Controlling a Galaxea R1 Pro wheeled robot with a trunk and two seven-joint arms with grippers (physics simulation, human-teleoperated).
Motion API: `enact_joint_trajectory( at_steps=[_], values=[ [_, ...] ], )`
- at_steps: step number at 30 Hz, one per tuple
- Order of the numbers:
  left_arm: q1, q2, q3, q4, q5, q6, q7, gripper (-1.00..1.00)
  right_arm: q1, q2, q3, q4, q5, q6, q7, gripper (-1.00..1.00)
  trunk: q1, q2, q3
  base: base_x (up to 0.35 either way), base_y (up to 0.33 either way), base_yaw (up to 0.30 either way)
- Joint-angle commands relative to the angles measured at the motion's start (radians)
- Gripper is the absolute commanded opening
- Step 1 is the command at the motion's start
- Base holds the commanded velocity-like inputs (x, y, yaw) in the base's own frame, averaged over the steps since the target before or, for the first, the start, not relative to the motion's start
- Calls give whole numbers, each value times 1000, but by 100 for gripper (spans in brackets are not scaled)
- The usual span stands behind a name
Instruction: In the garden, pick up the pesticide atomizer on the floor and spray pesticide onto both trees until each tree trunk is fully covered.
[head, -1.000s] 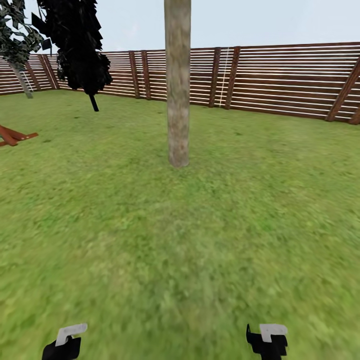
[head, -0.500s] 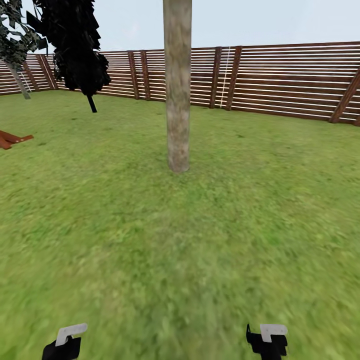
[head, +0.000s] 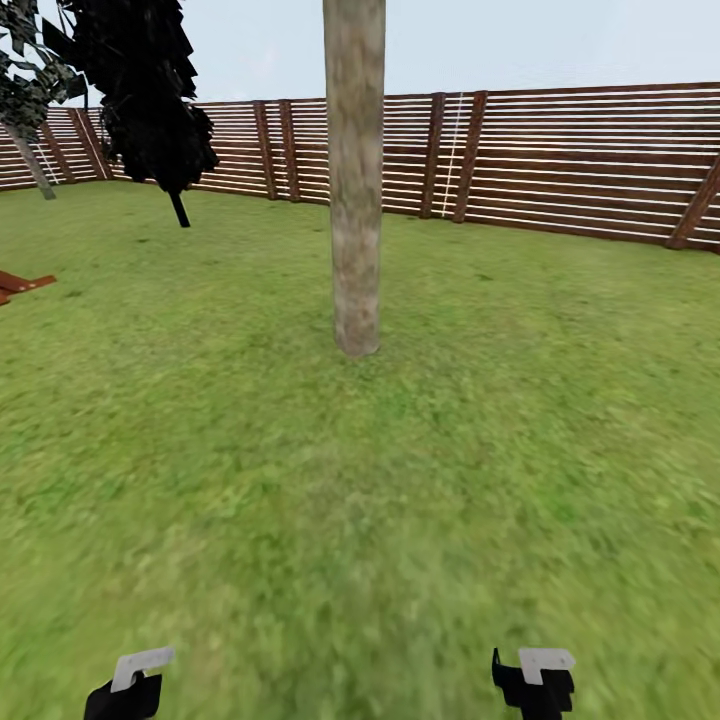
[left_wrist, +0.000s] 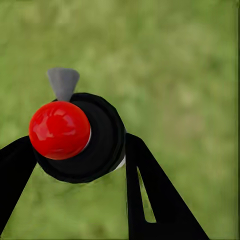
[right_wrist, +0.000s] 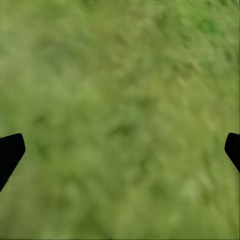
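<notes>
Atomizer (left_wrist: 80, 137) sits clamped in my left claw (left_wrist: 75, 150): the wrist view has the round black body wedged between the two dark fingers (left_wrist: 150, 200), red knob (left_wrist: 60, 130) facing the camera, small grey nozzle tip (left_wrist: 63, 82) poking out beyond it. So it is off the floor and in hand.

Handling, my judgement: small, rigid, probably light; the rounded body looks like it could twist or slip in a two-finger pinch. Present hold is across the body's widest part, which I think is the right place. I would avoid any fast wrist swings.

Right claw (right_wrist: 120, 155): fingers spread wide apart, nothing between them, grass (right_wrist: 120, 100) below.

Head view: both claws low at the frame's bottom edge, left (head: 130, 680), right (head: 535, 675). Tree trunk (head: 355, 180) stands dead ahead, thick, bare, mottled grey-brown, well apart from the claws. No white specks on the bark that I can see; spraying of this trunk not yet begun, I judge.

Room: open lawn (head: 400, 480) between me and the trunk, no obstacles. Slatted fence (head: 580, 160) well behind. Dark bushy tree (head: 150, 90) far left, and a reddish-brown wooden object (head: 20, 285) at the left edge, both off my line.
</notes>
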Motion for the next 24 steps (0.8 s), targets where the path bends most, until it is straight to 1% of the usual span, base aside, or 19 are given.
enact_joint_trajectory(
  at_steps=[1, 24],
  values=[
    [0, 0, 0, 0, 0, 0, 0, -100, 0, 0, 0, 0, 0, 0, 0, 100, 0, 0, 0, 339, 0, 0],
    [0, 0, 0, 0, 0, 0, 0, -100, 0, 0, 1, 0, 1, 0, 1, 100, 0, 0, 0, 339, 0, 0]
  ],
)
